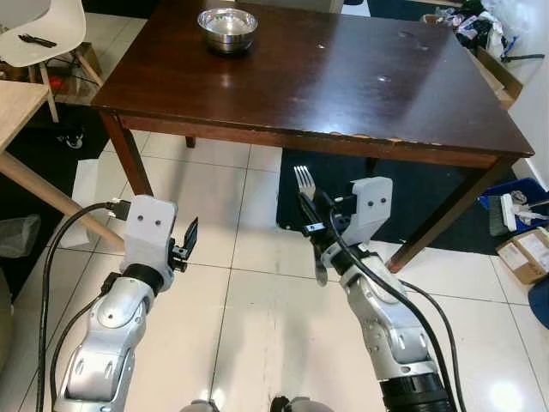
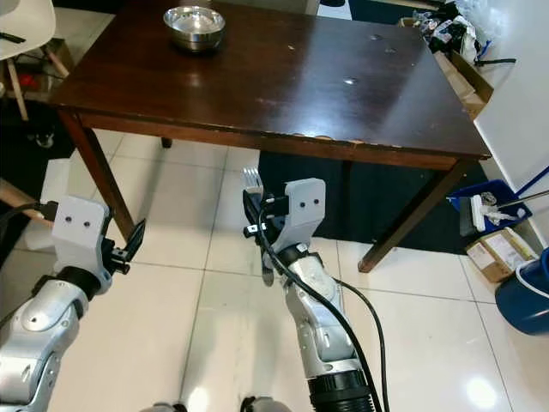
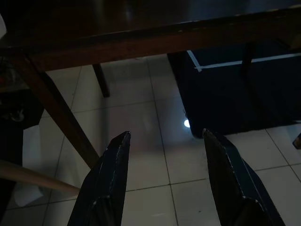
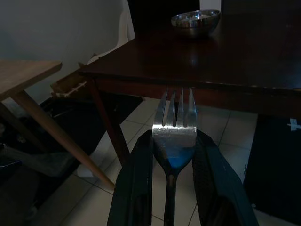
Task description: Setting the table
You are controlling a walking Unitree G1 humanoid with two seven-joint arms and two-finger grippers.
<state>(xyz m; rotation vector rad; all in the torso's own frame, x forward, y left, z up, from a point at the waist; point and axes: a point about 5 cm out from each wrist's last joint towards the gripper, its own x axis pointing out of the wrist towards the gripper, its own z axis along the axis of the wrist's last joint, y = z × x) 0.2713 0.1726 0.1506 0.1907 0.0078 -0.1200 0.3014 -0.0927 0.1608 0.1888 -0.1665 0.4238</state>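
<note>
Fork (image 1: 304,182) sits roughly level in the right gripper (image 1: 314,225), tines forward, held in front of the near edge of the dark wooden table (image 1: 343,77) and below its top. In the right wrist view the two black fingers (image 4: 136,183) pinch the fork at the neck, just behind the tines, with the handle running back between them.

Left gripper (image 1: 186,245) hovers over the white tiled floor (image 1: 257,292) with fingers spread and nothing in it.

Steel bowl (image 1: 227,28) stands at the far side of the table, well apart from the fork.

Handling, as a judgement: metal fork, light and stiff, not fragile, but smooth and narrow, so it can pivot or slide in a two-finger pinch. The neck hold looks sound for carrying; the long handle running back between the fingers could swing if bumped on the table edge. To lay it flat, the wrist likely needs to lift above the tabletop.
</note>
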